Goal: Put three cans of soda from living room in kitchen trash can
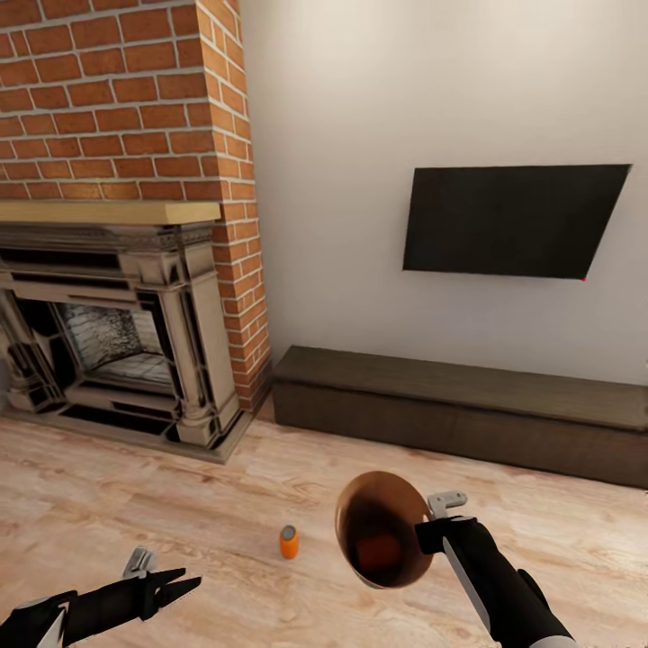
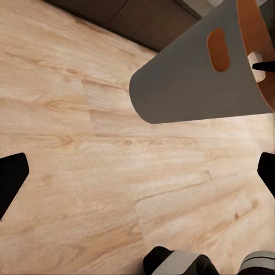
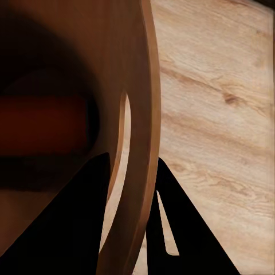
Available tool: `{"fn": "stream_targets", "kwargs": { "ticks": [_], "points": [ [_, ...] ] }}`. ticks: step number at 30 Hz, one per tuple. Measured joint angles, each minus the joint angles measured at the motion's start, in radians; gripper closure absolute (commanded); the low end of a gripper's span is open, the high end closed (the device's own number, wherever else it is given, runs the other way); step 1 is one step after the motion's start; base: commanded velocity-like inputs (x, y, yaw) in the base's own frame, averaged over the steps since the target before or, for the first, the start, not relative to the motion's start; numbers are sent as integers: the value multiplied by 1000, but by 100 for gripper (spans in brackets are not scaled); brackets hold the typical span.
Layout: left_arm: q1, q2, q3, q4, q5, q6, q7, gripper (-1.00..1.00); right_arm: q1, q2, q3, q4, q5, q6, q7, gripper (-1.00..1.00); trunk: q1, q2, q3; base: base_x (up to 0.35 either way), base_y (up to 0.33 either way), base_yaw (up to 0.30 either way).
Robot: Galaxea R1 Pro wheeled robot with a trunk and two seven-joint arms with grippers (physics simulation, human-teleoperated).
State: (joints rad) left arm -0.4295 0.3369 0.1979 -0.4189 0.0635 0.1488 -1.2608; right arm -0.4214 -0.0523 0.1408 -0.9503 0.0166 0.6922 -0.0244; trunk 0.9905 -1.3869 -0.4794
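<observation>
One orange can of soda (image 1: pixel 288 542) stands upright on the wood floor of the living room, between my two arms. My right gripper (image 1: pixel 423 536) is shut on the rim of the tash can (image 1: pixel 382 504), which hangs tilted above the floor with its brown inside facing my head. Another orange can of soda (image 1: pixel 379 547) lies inside it, seen dimly in the right wrist view as a can of soda (image 3: pixel 40 123). There the right gripper (image 3: pixel 134 229) pinches the tash can (image 3: pixel 143 86) wall beside a handle slot. My left gripper (image 1: pixel 180 583) is open and holds nothing, low at the left.
A brick fireplace (image 1: pixel 117 342) stands at the left. A black TV (image 1: pixel 513 220) hangs on the white wall above a long dark low bench (image 1: pixel 450 405). In the left wrist view the grey outside of the tash can (image 2: pixel 183 86) hangs over the floor, with the left gripper (image 2: pixel 137 177) spread wide.
</observation>
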Motion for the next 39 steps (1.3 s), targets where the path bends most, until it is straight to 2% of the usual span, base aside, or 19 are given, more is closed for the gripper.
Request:
{"fn": "stream_targets", "kwargs": {
  "ticks": [8, 27, 39],
  "points": [
    [0, 0, 0, 0, 0, 0, 1, -100, 0, 0, 1, 0, -2, 0, 0, 100, 0, 0, 6, 192, 267, -120],
    [0, 0, 0, 0, -1, 1, 1, -100, 0, 0, 1, 0, -1, 0, 0, 100, 0, 0, 6, 233, 262, -7],
    [0, -1, 0, 0, -1, 0, 2, -100, 0, 0, 1, 0, -1, 0, 0, 100, 0, 0, 6, 330, 50, 0]
  ]
}}
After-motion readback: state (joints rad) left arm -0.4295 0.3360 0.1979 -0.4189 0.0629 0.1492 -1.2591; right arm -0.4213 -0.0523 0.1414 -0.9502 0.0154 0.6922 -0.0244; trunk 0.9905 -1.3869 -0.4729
